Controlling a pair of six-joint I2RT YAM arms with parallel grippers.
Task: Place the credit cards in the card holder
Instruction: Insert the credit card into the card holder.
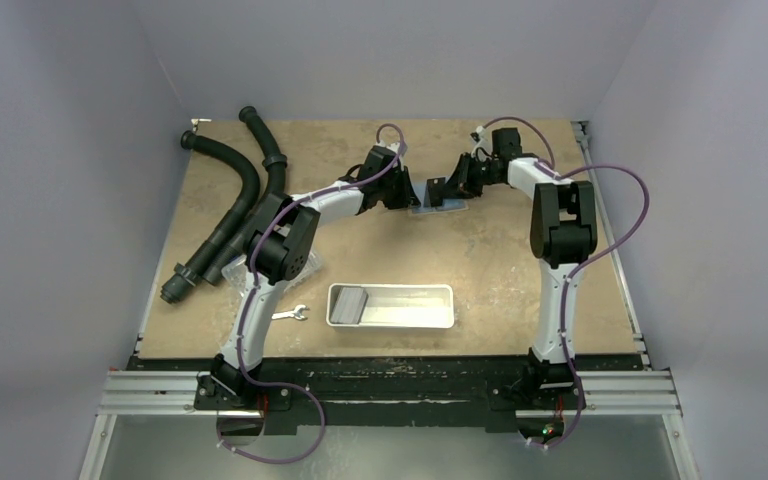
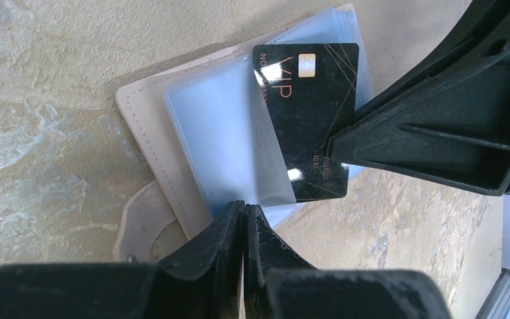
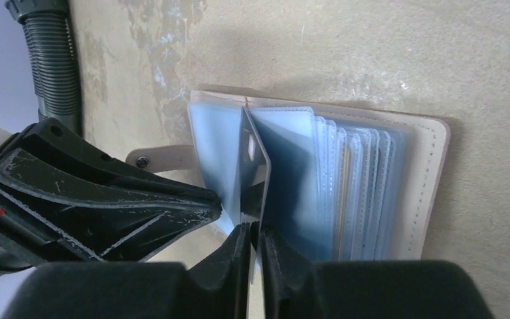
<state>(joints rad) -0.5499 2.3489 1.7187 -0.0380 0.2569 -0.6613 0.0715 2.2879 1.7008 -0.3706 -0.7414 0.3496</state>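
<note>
Card point(image 2: 312, 119), long axis 12-to-6, pinched in my right gripper point(image 3: 254, 229), sits 1 o'clock of left gripper point(image 2: 244, 209) clamping holder point(image 2: 143, 126) sleeve point(image 2: 219, 133).

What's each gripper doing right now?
Left gripper: closed, pinching a clear sleeve of the card holder.
Right gripper: closed on the black credit card.

The dark credit card point(image 2: 309, 119), seen from the left wrist, carries "VIP" in gold letters at its 12 o'clock end, beside the chip point(image 2: 307, 64). A line starting "NO" runs along its 9 o'clock edge. The digits after it and the small print toward 6 o'clock are too blurred to read.
</note>
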